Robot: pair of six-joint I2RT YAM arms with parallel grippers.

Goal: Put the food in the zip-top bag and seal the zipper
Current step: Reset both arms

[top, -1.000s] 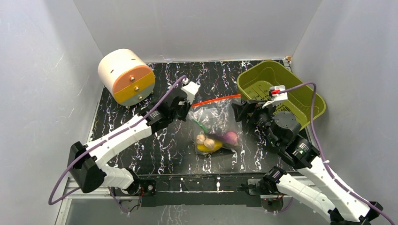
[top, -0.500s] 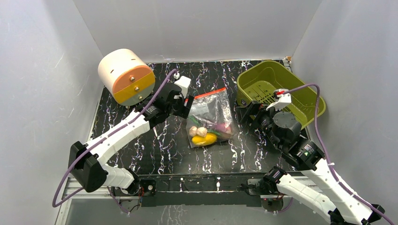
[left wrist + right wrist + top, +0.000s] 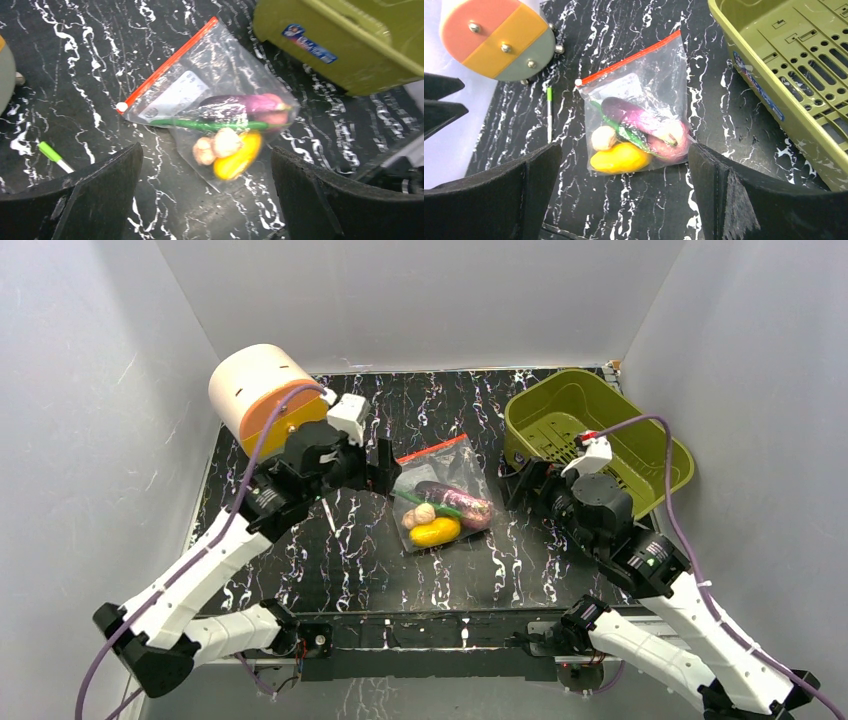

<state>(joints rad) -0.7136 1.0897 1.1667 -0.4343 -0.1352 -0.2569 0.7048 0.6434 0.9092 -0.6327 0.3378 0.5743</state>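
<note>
I read the left gripper point(image 3: 381, 468) as open, jaws wide apart and holding nothing; it hovers just left of the clear flat plastic zip-top bag point(image 3: 446, 478). The right gripper point(image 3: 517, 486) is also spread wide and empty, just right of the bag.

The bag lies flat on the black marbled table point(image 3: 350, 550), between the two grippers and touching neither. Its narrow orange-red zipper strip point(image 3: 432, 449) runs along the far edge; I cannot tell whether it is fully sealed.

Inside the bag, bunched at the near end:
- yellow lemon-like oval point(image 3: 435, 531)
- dark purple eggplant point(image 3: 446, 494)
- pink-purple round piece point(image 3: 479, 512)
- small beige lump point(image 3: 424, 513)
- green piece point(image 3: 625, 132)

The olive-green slotted plastic basket point(image 3: 560, 425) stands at far right, a cream cylinder with an orange and yellow face point(image 3: 262, 400) at far left
</note>
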